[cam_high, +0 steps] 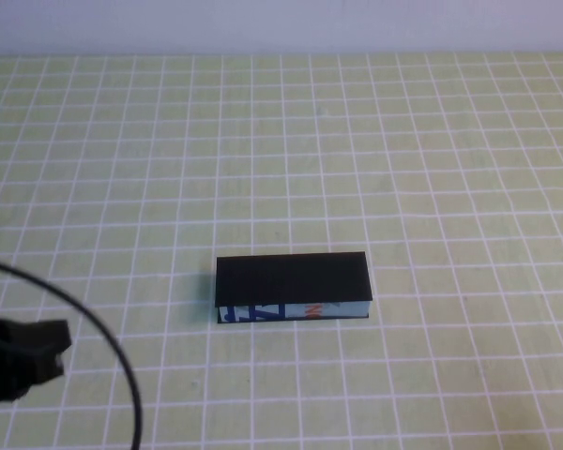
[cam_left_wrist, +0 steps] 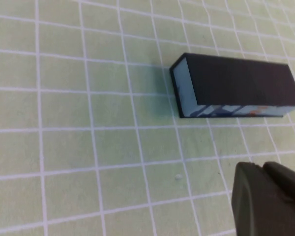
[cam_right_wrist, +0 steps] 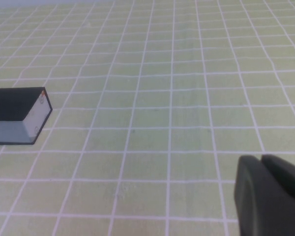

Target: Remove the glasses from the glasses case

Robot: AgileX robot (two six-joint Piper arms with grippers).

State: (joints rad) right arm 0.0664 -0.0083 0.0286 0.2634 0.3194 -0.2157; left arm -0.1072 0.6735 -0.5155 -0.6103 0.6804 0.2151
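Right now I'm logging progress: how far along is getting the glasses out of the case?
Nothing looks done: the case lies shut on the mat, no glasses showing. The left gripper sits near the table's front-left, apart from the case; the right gripper holds nothing. Opening and removal remain.

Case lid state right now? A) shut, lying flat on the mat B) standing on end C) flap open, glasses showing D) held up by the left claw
A: the glasses case lies flat on the grid mat with its black top shut; the left claw sits apart near the mat's left edge, and the right claw shows only in its wrist view, well clear of the case.
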